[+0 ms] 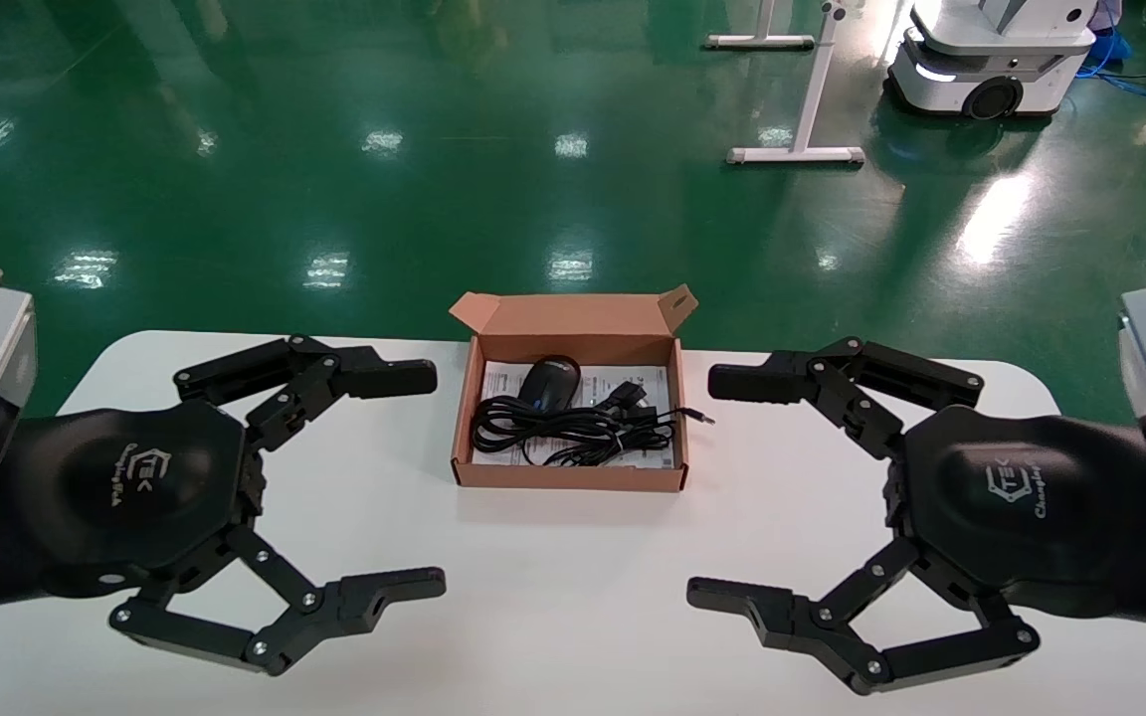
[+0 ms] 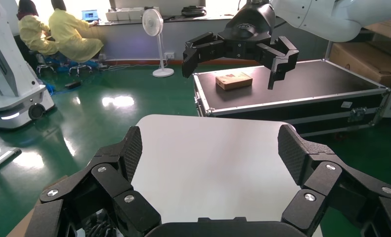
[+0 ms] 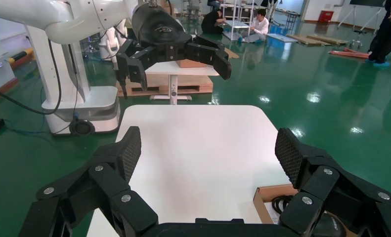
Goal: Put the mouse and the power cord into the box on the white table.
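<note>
tools (image 1: 412,481) (image 1: 730,487) wide open, holding nothing

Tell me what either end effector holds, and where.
Nothing. The left end effector and right end effector are open beside the brown cardboard box.

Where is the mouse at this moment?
In the head view, the mouse lies inside the box at the table's far middle, at its back, with the power cord coiled just in front.
</note>
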{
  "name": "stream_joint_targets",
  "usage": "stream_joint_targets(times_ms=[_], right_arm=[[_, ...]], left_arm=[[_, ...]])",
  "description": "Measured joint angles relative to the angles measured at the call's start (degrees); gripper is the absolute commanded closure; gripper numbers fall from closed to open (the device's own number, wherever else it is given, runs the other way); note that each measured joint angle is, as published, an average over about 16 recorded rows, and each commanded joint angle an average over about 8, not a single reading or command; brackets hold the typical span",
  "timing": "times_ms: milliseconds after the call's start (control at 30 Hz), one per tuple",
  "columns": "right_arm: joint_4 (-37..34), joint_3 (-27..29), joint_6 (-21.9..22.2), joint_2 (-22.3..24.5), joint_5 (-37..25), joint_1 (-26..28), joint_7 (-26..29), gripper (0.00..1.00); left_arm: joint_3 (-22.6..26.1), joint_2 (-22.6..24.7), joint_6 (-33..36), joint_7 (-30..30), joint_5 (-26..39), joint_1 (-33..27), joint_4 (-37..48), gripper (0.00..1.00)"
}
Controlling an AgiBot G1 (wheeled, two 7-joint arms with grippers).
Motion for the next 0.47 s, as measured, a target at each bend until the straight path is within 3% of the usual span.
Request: stream_joint_targets(times_ms=[467], right_arm=[[0.0,0.0,0.0,0.0,0.0,0.0,0.0,0.00]], left_arm=[[0.0,0.0,0.0,0.0,0.0,0.0,0.0,0.00]])
